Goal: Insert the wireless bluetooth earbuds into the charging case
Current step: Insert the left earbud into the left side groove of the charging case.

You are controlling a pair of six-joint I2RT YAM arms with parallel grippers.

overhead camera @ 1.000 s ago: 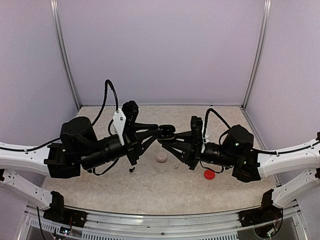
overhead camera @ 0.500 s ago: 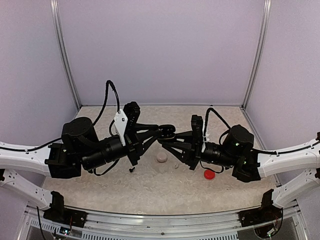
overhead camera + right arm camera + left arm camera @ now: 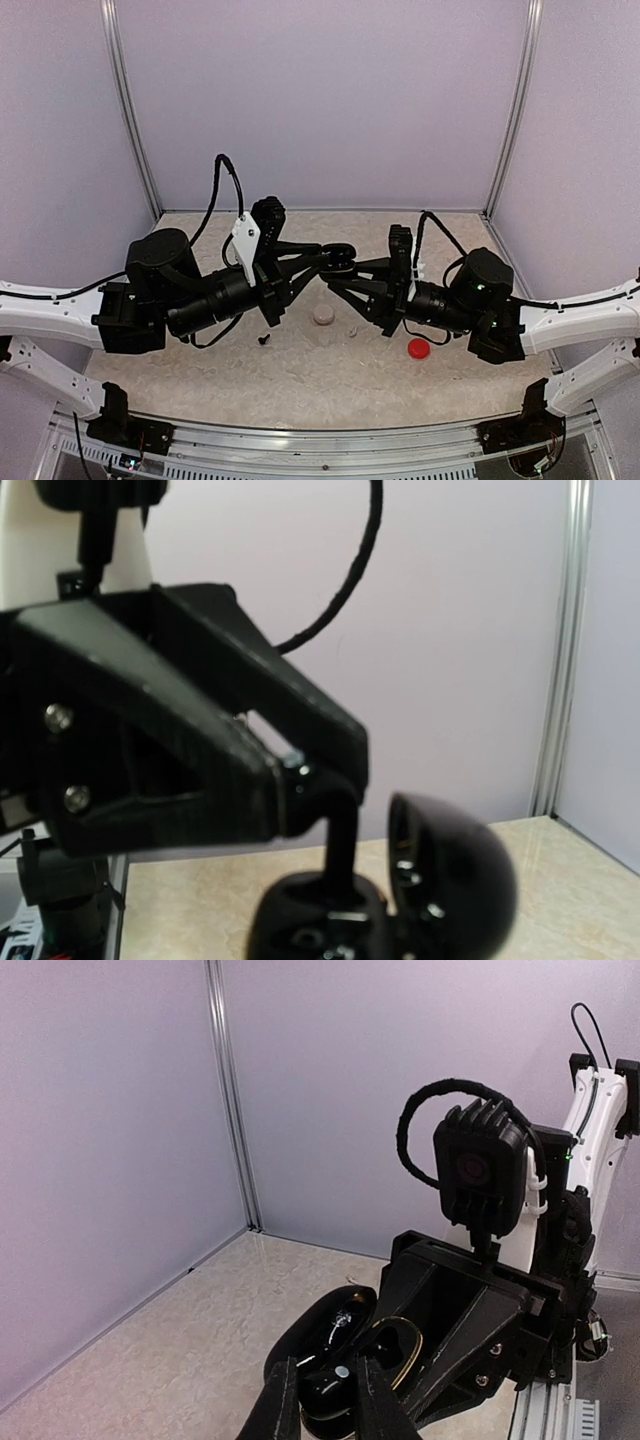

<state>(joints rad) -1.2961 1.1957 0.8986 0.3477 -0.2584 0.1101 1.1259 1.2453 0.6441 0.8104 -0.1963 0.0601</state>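
Both arms are reaching inward from their sides and meeting over the middle of the table point(image 3: 300, 385), forearms lying nearly level and wrists pointing at each other; the left gripper point(image 3: 320, 263) is coming in from the left with its wrist rolled so its white camera bracket stands up on the far side; its fingers point(image 3: 283, 1415) are clenched together, pinching the black earbud point(image 3: 341, 840) by its upper end; the stem is hanging straight down, its lower end going into the base of the charging case point(image 3: 340, 254); the right gripper point(image 3: 349, 270) is coming in from the right, grasping that black case by its lower shell and holding it up off the table; the case is sitting open, its rounded lid tipped back; the two sets of fingertips are nearly touching above it; below them a whitish case point(image 3: 323, 315) is lying on the table, a whitish earbud point(image 3: 352, 331) just to its right, a red case point(image 3: 418, 348) farther right beneath the right forearm, and a small dark piece point(image 3: 264, 339) to the near left, too small to identify.
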